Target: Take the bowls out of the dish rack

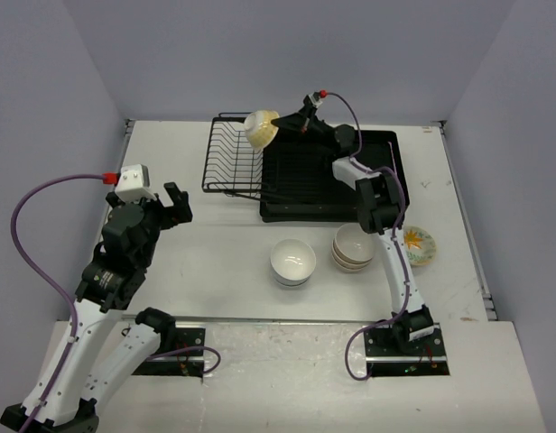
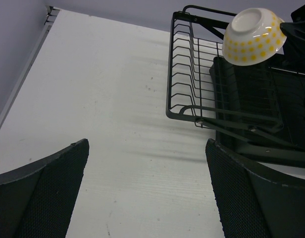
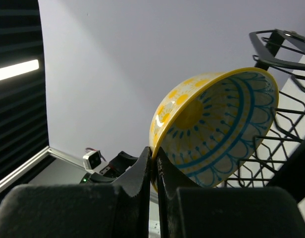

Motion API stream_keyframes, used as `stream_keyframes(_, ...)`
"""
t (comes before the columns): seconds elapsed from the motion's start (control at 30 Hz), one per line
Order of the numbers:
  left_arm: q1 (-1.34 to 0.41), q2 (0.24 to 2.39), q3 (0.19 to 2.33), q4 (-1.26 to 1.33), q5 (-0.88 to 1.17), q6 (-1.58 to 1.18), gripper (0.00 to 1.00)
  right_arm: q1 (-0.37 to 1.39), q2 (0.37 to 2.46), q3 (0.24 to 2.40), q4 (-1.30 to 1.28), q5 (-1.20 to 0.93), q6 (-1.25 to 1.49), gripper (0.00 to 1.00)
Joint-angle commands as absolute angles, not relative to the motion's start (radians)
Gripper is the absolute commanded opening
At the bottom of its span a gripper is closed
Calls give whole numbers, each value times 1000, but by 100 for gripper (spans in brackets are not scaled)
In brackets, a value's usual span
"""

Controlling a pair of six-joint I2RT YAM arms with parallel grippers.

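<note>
While other bowls (image 1: 292, 260) sit on the bench (image 1: 224, 248), the right tool (image 1: 281, 123) grips the seemingly last bowl (image 1: 260, 129) above the dish rack (image 1: 231, 173); left tool (image 1: 177, 204) gapes wide.

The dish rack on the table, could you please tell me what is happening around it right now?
The right tool is pinching the rim of the yellow patterned bowl, holding it tilted in the air over the dish rack. The left tool is open and empty above the bare table to the rack's left. A white bowl, a stack of cream bowls and a flowered bowl sit on the table in front of the rack.
</note>
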State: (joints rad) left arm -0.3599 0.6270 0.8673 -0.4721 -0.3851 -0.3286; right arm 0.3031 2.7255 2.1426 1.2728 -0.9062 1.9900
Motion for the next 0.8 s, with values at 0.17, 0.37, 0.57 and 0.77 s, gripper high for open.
stream_keyframes(0.17, -350, 620, 857, -428, -382, -307, 100, 308, 2524, 2142, 1517, -864, 2232, 0)
stream_keyframes(0.37, -348, 620, 857, -430, -387, -307, 100, 295, 2454, 2053, 1526, -882, 2210, 0)
stream_keyframes(0.57, -347, 611, 857, -434, -410, -310, 100, 276, 2274, 1921, 1490, -954, 2116, 0)
stream_keyframes(0.77, -342, 604, 859, -437, -416, -311, 100, 229, 1998, 1654, 1314, -1015, 1868, 0)
